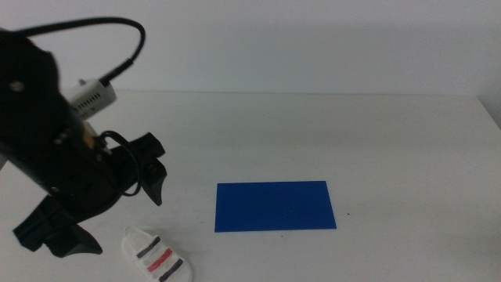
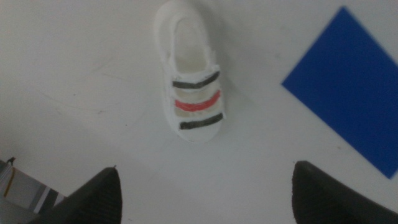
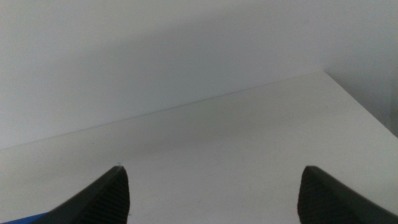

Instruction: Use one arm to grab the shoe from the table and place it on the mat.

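On the counter (image 1: 407, 157) the shoe (image 1: 156, 256) lies ungrasped, well apart from the bare mat (image 1: 274, 206), below the left claw (image 2: 205, 193), its jaws apart, while the right claw (image 3: 211, 193), jaws likewise apart, waits aside.

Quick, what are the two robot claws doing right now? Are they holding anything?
Left gripper: jaws open, holding nothing, above the small white sandal with dark and red straps.
Right gripper: jaws open, holding nothing, waiting over the white table.

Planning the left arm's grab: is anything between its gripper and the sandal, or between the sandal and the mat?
Nothing visible. The open left gripper hangs above the sandal; only bare table separates it from the blue mat.
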You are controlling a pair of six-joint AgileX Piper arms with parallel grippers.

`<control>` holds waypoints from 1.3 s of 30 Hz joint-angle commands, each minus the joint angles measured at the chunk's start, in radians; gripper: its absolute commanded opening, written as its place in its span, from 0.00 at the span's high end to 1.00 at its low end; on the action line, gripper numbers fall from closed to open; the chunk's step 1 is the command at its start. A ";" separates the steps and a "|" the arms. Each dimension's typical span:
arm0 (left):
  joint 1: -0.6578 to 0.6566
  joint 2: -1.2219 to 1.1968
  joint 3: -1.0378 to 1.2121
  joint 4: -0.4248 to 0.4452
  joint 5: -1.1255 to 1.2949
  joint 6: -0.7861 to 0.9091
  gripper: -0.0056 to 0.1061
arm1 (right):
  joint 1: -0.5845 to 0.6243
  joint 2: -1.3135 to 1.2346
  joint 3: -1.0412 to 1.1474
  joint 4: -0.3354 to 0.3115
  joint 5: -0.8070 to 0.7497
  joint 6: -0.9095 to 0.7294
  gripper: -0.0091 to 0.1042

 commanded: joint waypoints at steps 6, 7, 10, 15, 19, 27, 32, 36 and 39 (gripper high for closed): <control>-0.009 0.070 -0.010 0.053 -0.014 0.023 0.11 | 0.002 -0.005 0.002 -0.007 -0.009 -0.004 0.22; -0.009 0.072 -0.012 0.067 -0.030 0.023 0.11 | 0.002 -0.005 0.002 -0.007 -0.009 -0.004 0.22; -0.009 0.082 -0.012 0.098 -0.087 0.023 0.11 | 0.002 -0.005 0.002 -0.007 -0.009 -0.004 0.22; -0.009 0.126 -0.010 0.028 -0.102 0.023 0.11 | 0.002 -0.005 0.002 -0.007 -0.009 -0.004 0.22; -0.009 0.180 0.002 0.024 -0.107 0.023 0.11 | 0.002 -0.005 0.002 -0.007 -0.009 -0.004 0.22; -0.009 0.231 0.080 0.008 -0.186 -0.012 0.11 | 0.002 -0.005 0.002 -0.007 -0.009 -0.004 0.22; 0.030 0.302 0.100 -0.023 -0.293 -0.003 0.11 | 0.002 -0.005 0.002 -0.007 -0.009 -0.004 0.22; 0.051 0.365 0.112 -0.029 -0.330 0.056 0.11 | 0.002 -0.005 0.002 -0.007 -0.009 -0.004 0.22; 0.051 0.391 0.126 -0.017 -0.370 0.058 0.11 | 0.002 -0.005 0.002 -0.007 -0.009 -0.004 0.22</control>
